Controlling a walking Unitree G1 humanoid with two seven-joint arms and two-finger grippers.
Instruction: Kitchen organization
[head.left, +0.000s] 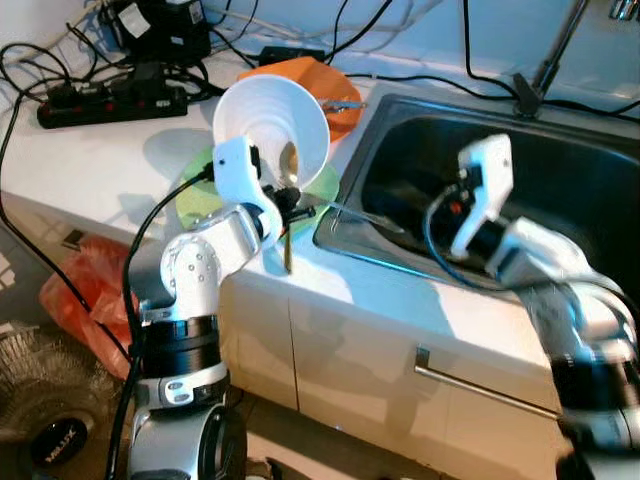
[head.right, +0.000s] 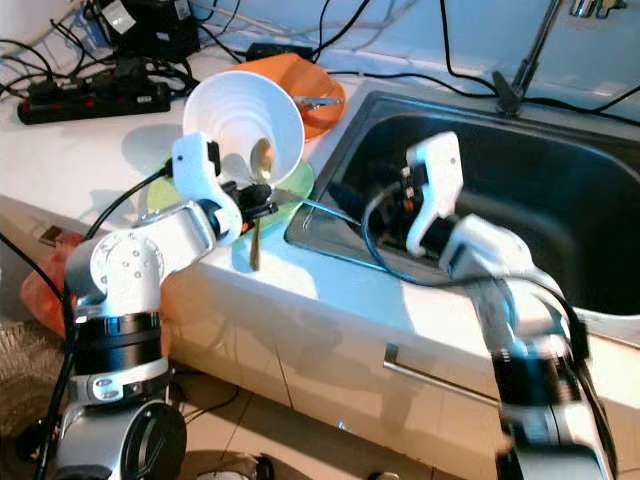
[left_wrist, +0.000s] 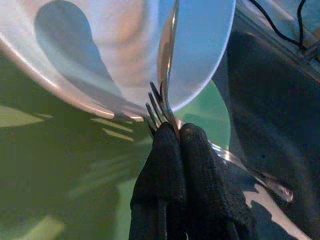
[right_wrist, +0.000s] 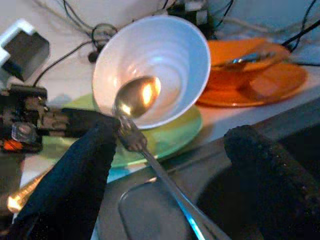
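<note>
Left gripper (left_wrist: 172, 137): fingers pressed together, pinching a spoon and a fork at one spot, just short of the near rim of a white bowl.
White bowl (head.left: 272, 126): tilted up on edge just beyond the left gripper, its opening facing the sink; lower rim over a green plate (head.left: 200, 205).
Spoon (right_wrist: 136, 96): long axis roughly upright; bowl end up inside the white bowl, golden handle hanging below the fingers over the counter edge.
Fork (left_wrist: 156, 107): tines at the left fingertips; handle runs away from them toward the sink, near level.
Right gripper (right_wrist: 170, 165): fingers spread wide, holding nothing, over the sink (head.left: 560, 190), facing the bowl.
Orange dishes (head.left: 325, 85): behind the white bowl.
Power strip (head.left: 110, 100): well beyond the left gripper, on the counter.
</note>
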